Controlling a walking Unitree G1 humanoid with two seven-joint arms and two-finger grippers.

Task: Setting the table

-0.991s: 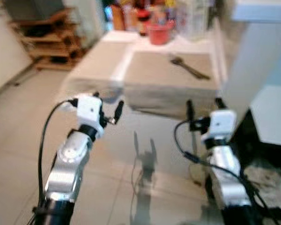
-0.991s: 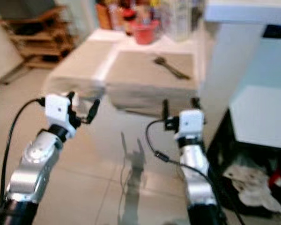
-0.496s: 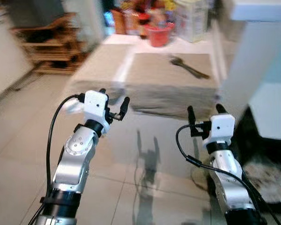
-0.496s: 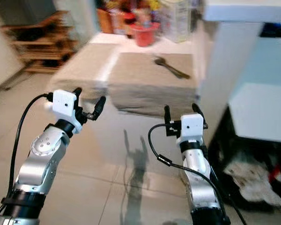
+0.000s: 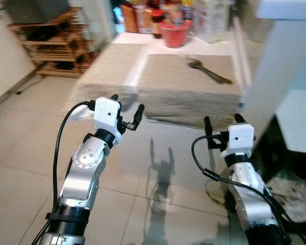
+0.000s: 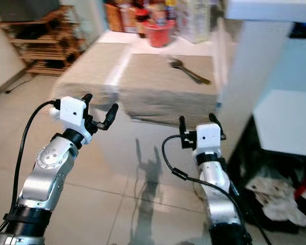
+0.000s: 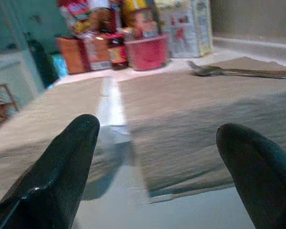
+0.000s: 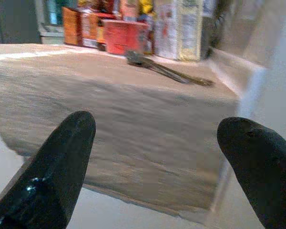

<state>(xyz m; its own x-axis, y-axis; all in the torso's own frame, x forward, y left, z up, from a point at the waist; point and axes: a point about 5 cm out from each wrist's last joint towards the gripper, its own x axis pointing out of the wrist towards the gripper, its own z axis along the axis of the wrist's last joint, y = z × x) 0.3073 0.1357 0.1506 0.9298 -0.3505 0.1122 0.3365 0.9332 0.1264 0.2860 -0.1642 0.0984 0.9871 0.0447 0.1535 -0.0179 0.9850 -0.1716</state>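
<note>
A tiled floor (image 5: 20,153) runs up to a table (image 5: 137,38) that carries two beige placemats side by side, their near edges hanging over the table's front edge. On the right placemat (image 5: 188,84), toward its far right corner, lies a spoon (image 5: 208,71), its bowl pointing to the far edge and its handle angled toward the mat's right edge. Along the table's far edge stand a red bowl (image 5: 172,35) and a row of boxes and jars (image 6: 137,13). A wooden rack (image 5: 51,43) stands on the floor off the table's left side. Both arms are raised short of the front edge. The left gripper (image 5: 126,107) hovers before the left placemat (image 5: 109,69), fingers spread wide and empty. The right gripper (image 5: 222,122) hovers before the right placemat's near right corner, fingers likewise wide apart and holding nothing. The spoon lies well beyond both, nearer the right gripper.
</note>
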